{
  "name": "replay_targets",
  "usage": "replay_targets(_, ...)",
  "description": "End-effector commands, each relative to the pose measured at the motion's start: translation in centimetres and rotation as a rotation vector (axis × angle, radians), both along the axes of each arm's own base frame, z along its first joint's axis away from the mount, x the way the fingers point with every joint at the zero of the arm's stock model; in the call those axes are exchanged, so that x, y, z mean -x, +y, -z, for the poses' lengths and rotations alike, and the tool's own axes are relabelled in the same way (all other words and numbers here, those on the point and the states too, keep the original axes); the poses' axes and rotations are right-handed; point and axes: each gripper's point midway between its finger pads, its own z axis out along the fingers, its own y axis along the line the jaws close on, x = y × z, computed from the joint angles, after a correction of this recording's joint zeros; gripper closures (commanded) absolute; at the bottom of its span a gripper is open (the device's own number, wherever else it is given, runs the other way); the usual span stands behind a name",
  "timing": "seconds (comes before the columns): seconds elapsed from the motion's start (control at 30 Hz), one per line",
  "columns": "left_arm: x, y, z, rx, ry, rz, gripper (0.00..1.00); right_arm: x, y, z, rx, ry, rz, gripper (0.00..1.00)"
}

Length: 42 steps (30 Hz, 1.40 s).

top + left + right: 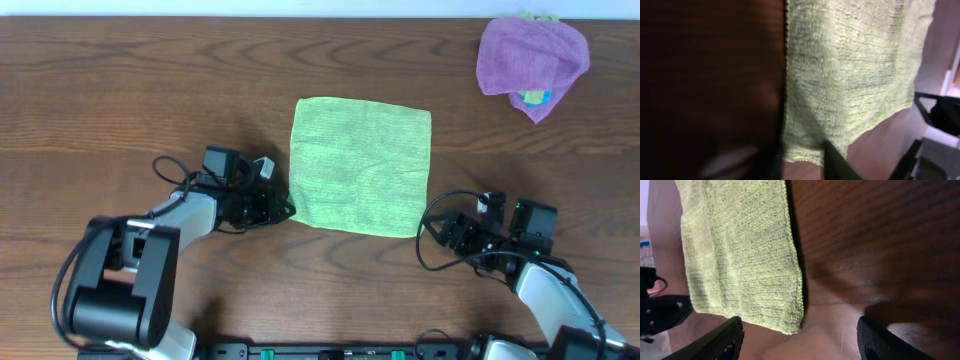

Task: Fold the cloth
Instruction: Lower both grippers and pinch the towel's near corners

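Left gripper [283, 208], seen from overhead, sits low on the table [150, 80] with its tips right at the nearest corner of the cloth [362, 165], and the rest of the green square spreads flat ahead of it and off to its right. From this height I cannot make out how close together those fingers are. My right gripper [436, 232] sits just short of the cloth's other near corner, with the square ahead of it and to its left. Far beyond the right gripper, near the table's far edge, lies a crumpled purple cloth [530, 55] with a bit of something blue [536, 98] poking out from under it. In the left wrist view, my left gripper [801, 164] is drawn narrow on the cloth [850, 75]. The green corner fills the whole gap between the two dark fingers [837, 167], and both of them touch it, so I read this as a pinch on that corner. Ahead of the fingertips the fabric runs on flat, and bare wood [715, 75] lies along one side of it. In the right wrist view, my right gripper [800, 340] is spread wide, its fingers [722, 340] well apart at the bottom of the picture. The corner of the cloth [740, 255] lies between them and just ahead, touching neither one. From there the cloth stretches away ahead, lying nearer one finger, and dark wood [880, 240] fills the side ahead of the other.
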Motion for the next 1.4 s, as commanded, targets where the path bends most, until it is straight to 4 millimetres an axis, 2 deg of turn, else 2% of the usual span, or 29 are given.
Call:
replay_targets(0.0, 2.0, 1.4, 4.3, -0.098, 0.119, -0.035, 0.81, 1.2, -0.9, 1.8, 0.04, 0.072, 0.045, 0.26)
replay_targets(0.13, 2.0, 1.4, 4.5, -0.097, 0.126, -0.04, 0.94, 1.2, -1.4, 2.1, 0.073, 0.08, 0.059, 0.27)
replay_targets(0.3, 1.5, 0.9, 3.9, -0.056, 0.127, -0.047, 0.94, 1.6, -1.5, 3.0, 0.074, 0.12, 0.062, 0.28)
replay_targets(0.5, -0.4, -0.3, 1.9, 0.018, 0.084, -0.026, 0.94, 2.6, -1.1, 4.9, 0.046, 0.205, 0.057, 0.28)
replay_targets(0.83, -3.7, -1.2, -1.4, 0.059, -0.01, -0.013, 0.94, 3.6, 0.6, 6.2, -0.06, 0.281, 0.035, 0.32)
replay_targets(0.97, -3.8, -1.2, -1.4, 0.056, -0.015, -0.014, 0.94, 4.3, 1.4, 6.2, -0.075, 0.311, 0.012, 0.36)
replay_targets(1.2, -3.9, -1.1, -1.4, 0.05, -0.016, -0.016, 0.94, 5.2, 1.0, 6.8, -0.037, 0.359, 0.021, 0.39)
replay_targets(1.37, -3.3, -1.0, -1.1, 0.035, -0.006, 0.002, 0.94, 5.0, 0.4, 7.1, -0.01, 0.372, 0.053, 0.41)
